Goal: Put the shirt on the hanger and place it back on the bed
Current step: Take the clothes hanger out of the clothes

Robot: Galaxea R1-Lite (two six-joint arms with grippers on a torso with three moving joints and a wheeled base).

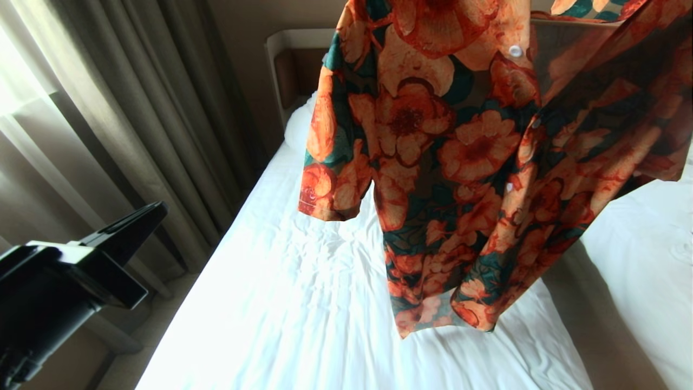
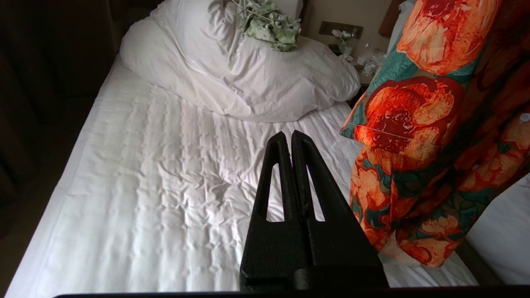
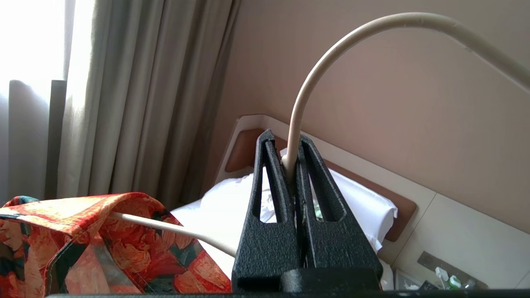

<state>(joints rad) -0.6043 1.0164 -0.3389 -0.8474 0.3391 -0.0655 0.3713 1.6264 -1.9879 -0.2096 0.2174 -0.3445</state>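
Shirt (image 1: 476,157) hangs in the air above the bed (image 1: 303,292), draped on the hanger (image 3: 302,103), whose neck the right gripper (image 3: 293,165) clamps. Beside the bed's left edge, the left gripper (image 2: 289,138) hovers pressed together, gripping nothing.

In the head view the shirt (image 1: 476,162) runs off the top and right edges, so its collar and shoulders are unseen, and it covers the far right part of the bed (image 1: 281,281). The hanger (image 3: 302,103) is hidden there; the right wrist view shows only its hook, cut by the right edge, and one arm going into the cloth. Small things beside the headboard are too small to tell.
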